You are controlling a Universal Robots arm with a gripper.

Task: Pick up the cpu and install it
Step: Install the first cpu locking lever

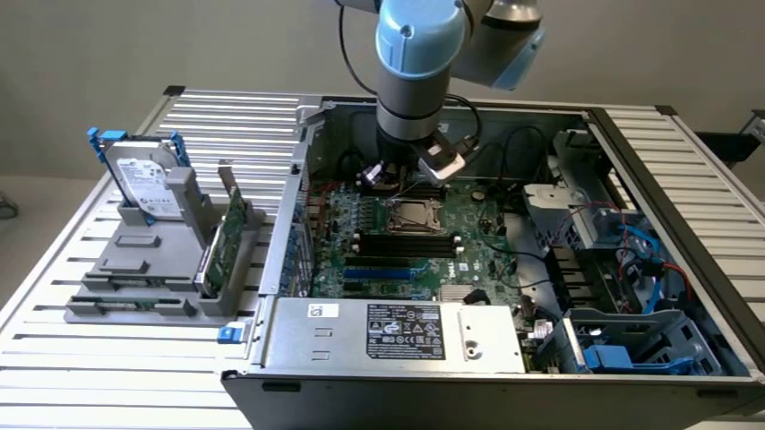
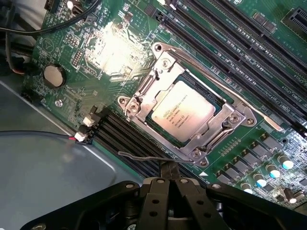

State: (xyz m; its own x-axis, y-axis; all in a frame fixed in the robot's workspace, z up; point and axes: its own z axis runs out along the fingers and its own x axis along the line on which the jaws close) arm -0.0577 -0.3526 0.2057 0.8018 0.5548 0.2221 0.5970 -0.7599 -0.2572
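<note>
Cpu sits framed in the motherboard socket, centre of the wrist frame, under its metal bracket. Hand, fingers together and empty, hovers just beside it; black memory slots flank it.

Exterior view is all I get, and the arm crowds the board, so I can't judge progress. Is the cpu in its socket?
Observer: Yes. In the wrist view the cpu lies flat inside the metal socket frame, printed silver top up.
Operator: Is the hand gripping it?
Observer: No. The hand is shut on nothing, off to one side of the frame and apart from the cpu.
Operator: Any loose part near it?
Observer: A thin wire lever runs between the hand and the frame.
</note>
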